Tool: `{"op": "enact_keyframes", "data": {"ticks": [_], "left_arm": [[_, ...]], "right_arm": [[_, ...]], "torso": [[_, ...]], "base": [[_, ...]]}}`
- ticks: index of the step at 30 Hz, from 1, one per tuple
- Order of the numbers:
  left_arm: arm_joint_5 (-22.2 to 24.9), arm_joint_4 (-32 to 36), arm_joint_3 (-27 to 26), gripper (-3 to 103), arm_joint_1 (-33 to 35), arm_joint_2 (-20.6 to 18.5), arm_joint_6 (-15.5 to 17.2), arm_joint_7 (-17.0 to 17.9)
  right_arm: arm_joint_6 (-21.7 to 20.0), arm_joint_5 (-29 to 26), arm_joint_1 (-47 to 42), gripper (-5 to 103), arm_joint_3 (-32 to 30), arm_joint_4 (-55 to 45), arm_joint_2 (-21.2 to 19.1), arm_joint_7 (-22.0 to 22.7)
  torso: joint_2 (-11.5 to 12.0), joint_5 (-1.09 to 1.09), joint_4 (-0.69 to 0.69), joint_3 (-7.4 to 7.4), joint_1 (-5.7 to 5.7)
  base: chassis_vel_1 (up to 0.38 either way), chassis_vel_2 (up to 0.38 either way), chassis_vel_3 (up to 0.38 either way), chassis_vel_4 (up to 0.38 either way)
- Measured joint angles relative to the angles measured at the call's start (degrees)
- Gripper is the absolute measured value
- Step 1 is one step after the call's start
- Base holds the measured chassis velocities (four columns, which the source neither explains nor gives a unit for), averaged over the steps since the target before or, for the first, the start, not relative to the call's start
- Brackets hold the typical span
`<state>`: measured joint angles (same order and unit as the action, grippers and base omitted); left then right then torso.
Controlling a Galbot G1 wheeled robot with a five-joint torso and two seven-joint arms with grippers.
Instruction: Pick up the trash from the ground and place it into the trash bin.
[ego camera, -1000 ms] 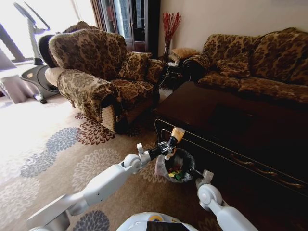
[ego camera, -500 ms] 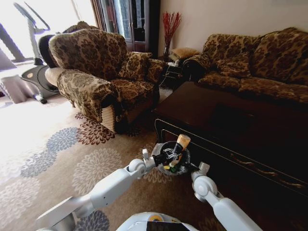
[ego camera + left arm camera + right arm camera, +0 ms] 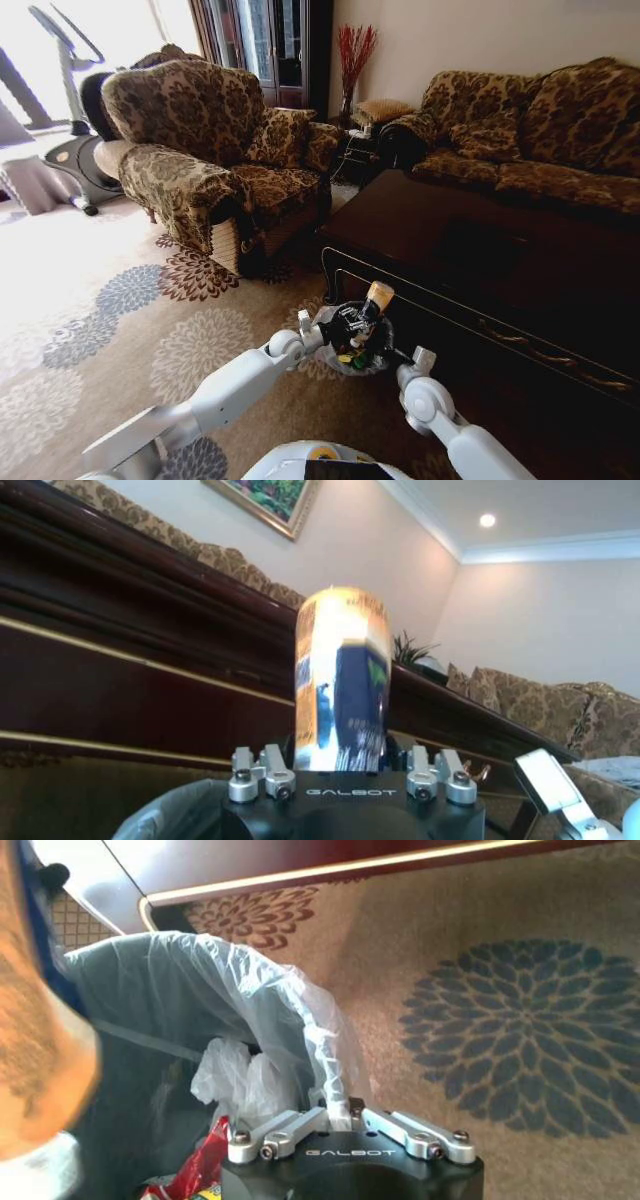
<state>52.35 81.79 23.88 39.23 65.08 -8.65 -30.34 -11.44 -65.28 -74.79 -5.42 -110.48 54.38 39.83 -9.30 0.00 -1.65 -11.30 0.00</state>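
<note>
Left gripper is right over the bin, letting go of a tan tube that stands upright between its fingers. In the left wrist view that tube reads as a shiny orange-gold cylinder with a dark blue printed label, still in the opening gripper. So the pickup looks done for this piece; the drop is what's left, and it's being released now.

Right gripper is at the bin's near rim, fingers pinched together on the edge of the liner, seemingly holding the bag open. In the head view that gripper sits just beside the bin, against the dark coffee table.

Inside the bin there's already litter: a white wad and a red scrap, with green and yellow bits visible from above. The liner is thin, grey-white, translucent and wrinkled, draped loosely over the rim.

The rug around the bin shows no loose litter that I can make out, so this could be a late piece, though part of the floor is hidden.
</note>
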Motion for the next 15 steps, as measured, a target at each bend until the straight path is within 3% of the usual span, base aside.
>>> {"op": "enact_keyframes", "data": {"ticks": [1,2,4,7,10,15], "left_arm": [[0.0,0.0,0.0,64,0.0,0.1,0.0,-0.4],[0.0,0.0,0.0,75,0.0,0.1,0.0,-0.9],[0.0,0.1,0.0,75,0.1,0.1,0.0,-1.0],[0.1,0.5,-0.4,91,0.5,0.0,-0.4,-1.8],[0.1,0.7,-1.0,98,1.0,0.0,-0.7,-1.9],[0.4,0.8,-3.1,100,1.2,0.5,-1.0,-1.0]], "right_arm": [[0.0,0.0,-0.4,0,-0.2,-0.2,-0.1,-0.1],[0.0,0.0,-1.0,0,-0.7,-0.5,-0.3,-0.1],[0.0,0.0,-1.2,0,-0.9,-0.7,-0.4,-0.1],[-0.1,-0.4,-3.0,0,-2.2,-1.8,-1.3,-0.3],[-0.1,-0.5,-4.2,0,-3.1,-2.1,-1.7,-0.6],[-0.2,-0.5,-6.1,0,-4.3,-2.6,-2.1,-1.2]], "torso": [[0.0,0.00,0.00,0.00,0.00],[0.0,0.00,0.00,0.00,0.00],[0.0,0.01,0.00,0.00,0.00],[0.0,0.00,0.00,0.00,0.00],[0.0,0.00,0.00,0.00,0.00],[0.0,0.01,0.00,0.00,0.00]], "base": [[0.000,0.000,0.000,0.000],[0.000,0.000,0.000,0.000],[0.000,0.000,0.000,0.000],[0.000,0.000,0.000,0.000],[0.000,0.000,0.000,0.000],[0.000,0.000,0.000,0.000]]}}
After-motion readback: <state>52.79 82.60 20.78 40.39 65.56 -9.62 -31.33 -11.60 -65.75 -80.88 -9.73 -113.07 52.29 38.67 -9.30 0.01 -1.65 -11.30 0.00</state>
